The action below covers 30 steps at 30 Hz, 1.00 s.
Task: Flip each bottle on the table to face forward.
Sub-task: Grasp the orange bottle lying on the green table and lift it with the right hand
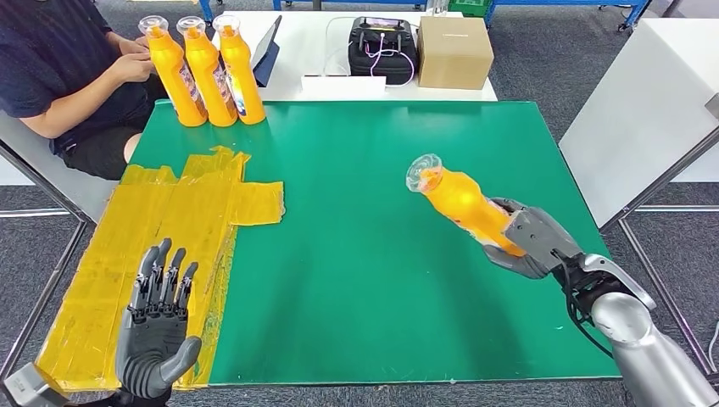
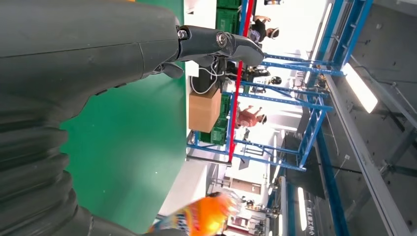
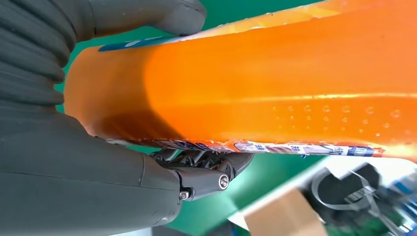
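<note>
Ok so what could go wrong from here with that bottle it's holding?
The right hand grips the orange bottle only near its base, tilted above the green table; it could slip or swing. Three bottles stand close together by a person's hand; placing another there risks toppling them.

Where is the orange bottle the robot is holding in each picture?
Head view: the held bottle is right of centre, tilted, gripped by the right hand.
Left wrist view: a blurred part at the bottom edge.
Right wrist view: close up, across the frame.
Shared landmark: the cardboard box.
</note>
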Each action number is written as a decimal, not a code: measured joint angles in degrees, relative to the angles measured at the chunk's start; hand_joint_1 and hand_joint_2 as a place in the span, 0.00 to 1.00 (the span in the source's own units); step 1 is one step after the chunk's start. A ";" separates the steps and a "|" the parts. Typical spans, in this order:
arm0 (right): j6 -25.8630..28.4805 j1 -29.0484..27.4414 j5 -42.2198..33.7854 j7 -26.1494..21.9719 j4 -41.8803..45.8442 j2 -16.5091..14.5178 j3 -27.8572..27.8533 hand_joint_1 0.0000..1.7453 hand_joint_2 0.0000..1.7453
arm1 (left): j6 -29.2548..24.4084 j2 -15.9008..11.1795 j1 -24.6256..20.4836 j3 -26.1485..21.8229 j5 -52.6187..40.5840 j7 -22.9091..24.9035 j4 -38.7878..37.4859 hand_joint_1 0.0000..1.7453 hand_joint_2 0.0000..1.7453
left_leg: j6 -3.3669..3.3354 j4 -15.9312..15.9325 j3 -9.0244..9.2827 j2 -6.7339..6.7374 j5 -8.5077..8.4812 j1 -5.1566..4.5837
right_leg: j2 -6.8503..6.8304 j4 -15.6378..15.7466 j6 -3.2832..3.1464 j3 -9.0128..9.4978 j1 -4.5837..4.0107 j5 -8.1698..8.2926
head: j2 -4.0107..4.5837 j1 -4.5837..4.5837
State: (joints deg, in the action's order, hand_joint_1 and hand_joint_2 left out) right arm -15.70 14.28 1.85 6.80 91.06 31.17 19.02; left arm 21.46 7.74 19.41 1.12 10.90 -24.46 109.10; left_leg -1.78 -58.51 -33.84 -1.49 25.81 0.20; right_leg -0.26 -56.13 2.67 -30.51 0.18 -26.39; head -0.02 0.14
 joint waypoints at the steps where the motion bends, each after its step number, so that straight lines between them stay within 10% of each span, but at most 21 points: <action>1: 0.01 -0.22 -0.19 0.02 0.99 0.00 -0.39 1.00 1.00 | 0.00 0.10 0.12 -0.04 -0.08 0.00 0.07 0.00 1.00 | 0.00 0.00 0.00 0.00 0.00 0.00 | 0.00 0.00 0.00 0.00 0.00 0.00 | 0.00 0.00; 16: 0.54 -1.55 2.48 -0.28 6.24 -1.01 -0.50 1.00 1.00 | 0.05 0.91 0.30 0.36 -0.27 0.51 0.42 0.00 1.00 | 0.00 0.00 -0.03 0.02 0.00 0.01 | 0.01 -0.01 0.00 -0.02 -0.01 0.00 | 0.00 0.00; 30: 5.13 -3.11 13.61 -3.34 9.91 -12.27 13.96 1.00 1.00 | -0.09 0.89 0.83 7.04 5.55 5.06 0.40 0.00 1.00 | 0.01 0.02 -0.07 0.03 0.00 0.06 | 0.03 -0.01 -0.03 -0.08 -0.07 -0.02 | 0.00 0.00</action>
State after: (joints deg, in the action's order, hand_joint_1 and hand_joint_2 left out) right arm -10.57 11.16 15.46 3.46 100.97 18.90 32.98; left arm 21.37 8.62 20.24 8.16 16.44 -19.40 109.50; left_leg -1.78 -58.49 -33.91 -1.46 25.81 0.26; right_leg -0.23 -56.14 2.64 -30.59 0.11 -26.41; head -0.02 0.14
